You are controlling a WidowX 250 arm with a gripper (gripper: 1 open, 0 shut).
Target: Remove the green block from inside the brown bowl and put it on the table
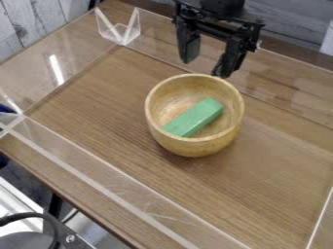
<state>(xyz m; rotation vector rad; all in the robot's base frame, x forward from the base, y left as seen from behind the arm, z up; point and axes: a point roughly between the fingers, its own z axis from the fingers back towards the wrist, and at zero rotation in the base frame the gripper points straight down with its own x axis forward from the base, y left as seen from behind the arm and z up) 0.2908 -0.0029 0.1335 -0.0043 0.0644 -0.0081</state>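
Observation:
The brown bowl (196,117) stands near the middle of the table (117,107). Inside it the green block (193,119) lies flat, tilted diagonally across the bowl's floor. My gripper (211,56) hangs above and behind the bowl's far rim, its two black fingers pointing down. The fingers stand wide apart with nothing between them, so the gripper is open. It touches neither bowl nor block.
Low clear acrylic walls (78,146) border the tabletop on all sides. A clear angled bracket (120,27) sits at the back left corner. Bare wood shows to the left, front and right of the bowl.

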